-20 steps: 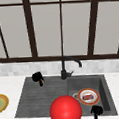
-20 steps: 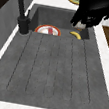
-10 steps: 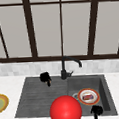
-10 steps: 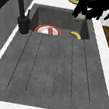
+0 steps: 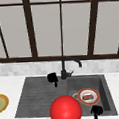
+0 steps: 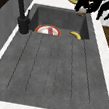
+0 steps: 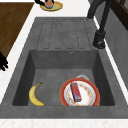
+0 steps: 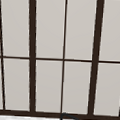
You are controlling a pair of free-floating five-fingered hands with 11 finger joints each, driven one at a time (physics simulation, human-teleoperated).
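Up front, in the front view, the left hand [image 5: 52, 77] hangs over the back of the draining board, just left of the black faucet [image 5: 64, 70]; whether it is released or clenched we cannot tell. The right hand [image 5: 96, 110] sits low at the front right corner of the sink [image 5: 105, 93], just in front of the red-rimmed plate [image 5: 80, 97] that lies in the basin with a red block [image 5: 88, 96] on it. A red ball [image 5: 65, 110] looms at the sink's front edge and covers part of the basin and draining board. A yellow-green dish [image 5: 6, 102] rests near the left edge of the surface [image 5: 11, 83].

From the left side, we see what the front view hid: a banana [image 6: 75, 35] lies on the basin floor beside the plate, toward the front wall. The left hand shows above the basin's front far corner; whether it grasps anything we cannot make out.

From the right side, plate and banana lie apart, the block flat across the plate's middle, and the right hand's spread fingers show at the surface's front edge, clear of the basin. The left side view tells us that gap too.

In the upper view we find the window [image 8: 63, 58] and the faucet's arch at the bottom.

We judge the risk to be a blind descent: steered from the front view alone, the right hand could strike the plate's rim or the banana and tip the block off, since that view does not show all that ground.
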